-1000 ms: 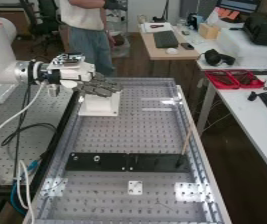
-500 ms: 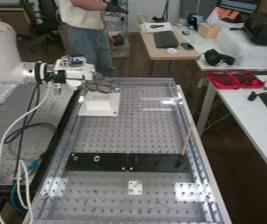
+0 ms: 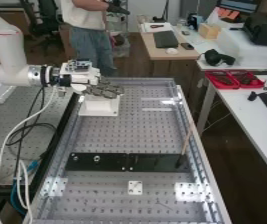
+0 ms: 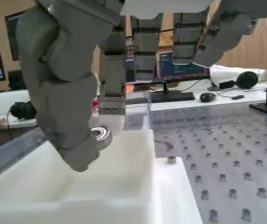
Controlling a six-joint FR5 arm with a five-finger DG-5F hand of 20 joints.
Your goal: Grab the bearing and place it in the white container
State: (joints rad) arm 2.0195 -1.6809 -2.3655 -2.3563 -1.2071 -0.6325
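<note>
The dark grey hand [image 3: 104, 90] is at the bench's far left part, over the white container [image 3: 100, 106]. In the wrist view, the thumb of the hand [image 4: 62, 107] hangs over the white container [image 4: 120, 170], and the other fingers stand fairly straight. A round metal bearing [image 4: 102, 135] is pinched between the thumb and a finger, above the container's opening and close to its inner wall. The thumb covers part of the bearing.
A black plate [image 3: 97, 161] lies across the nearer half of the perforated bench [image 3: 117, 135], with a thin rod [image 3: 186, 142] standing at its right end. A small white plate [image 3: 135, 188] lies nearer. Clear side walls line the bench.
The hand first shifted slightly toward the far end, then came a little right and nearer, remaining around the white container. The arm's link has changed its angle.
</note>
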